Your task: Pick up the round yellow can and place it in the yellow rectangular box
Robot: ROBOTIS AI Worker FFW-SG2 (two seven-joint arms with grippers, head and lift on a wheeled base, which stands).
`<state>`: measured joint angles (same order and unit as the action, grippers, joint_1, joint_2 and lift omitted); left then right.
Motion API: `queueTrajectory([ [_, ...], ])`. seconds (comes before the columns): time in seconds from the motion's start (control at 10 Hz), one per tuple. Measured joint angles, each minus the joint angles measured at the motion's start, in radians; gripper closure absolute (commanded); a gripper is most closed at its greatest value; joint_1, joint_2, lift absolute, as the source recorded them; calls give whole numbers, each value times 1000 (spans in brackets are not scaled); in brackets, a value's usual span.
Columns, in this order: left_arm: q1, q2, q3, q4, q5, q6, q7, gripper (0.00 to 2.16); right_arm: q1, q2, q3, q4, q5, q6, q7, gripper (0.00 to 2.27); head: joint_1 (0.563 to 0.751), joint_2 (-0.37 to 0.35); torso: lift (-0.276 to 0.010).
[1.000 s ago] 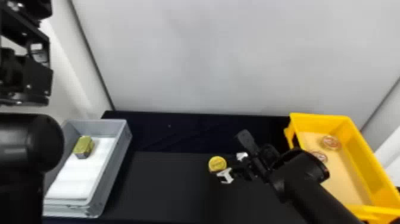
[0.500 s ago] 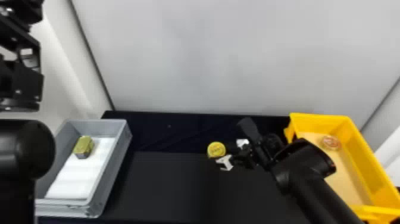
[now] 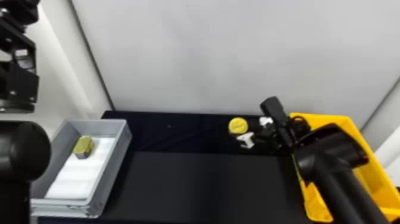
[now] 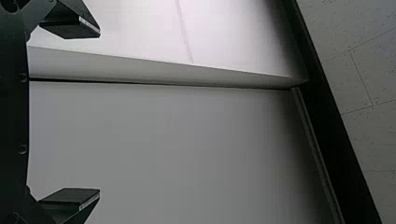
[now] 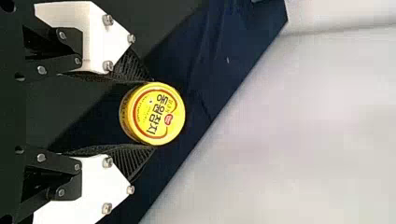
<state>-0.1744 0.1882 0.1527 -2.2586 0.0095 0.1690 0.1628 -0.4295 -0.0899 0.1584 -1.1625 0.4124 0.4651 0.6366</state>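
Pale grey wall (image 3: 208,59) out back, round yellow metal can (image 5: 161,114) pinched in the black right gripper (image 5: 153,114), so pickup's basically done imo, just the drop into the yellow rectangular plastic box (image 3: 342,120) on its right to go.

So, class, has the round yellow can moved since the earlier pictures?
Yes: in the head view, the round yellow can has shifted rightward and upward, farther from the grey rectangular plastic box, which has kept its place.
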Motion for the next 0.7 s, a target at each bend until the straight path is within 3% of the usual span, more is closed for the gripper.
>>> queueTrajectory([
  [0.7, -4, 1, 8, -17, -7, 27, 0, 82, 30, -109, -218, -230, 116, 83, 9, 639, 694, 54, -3],
])
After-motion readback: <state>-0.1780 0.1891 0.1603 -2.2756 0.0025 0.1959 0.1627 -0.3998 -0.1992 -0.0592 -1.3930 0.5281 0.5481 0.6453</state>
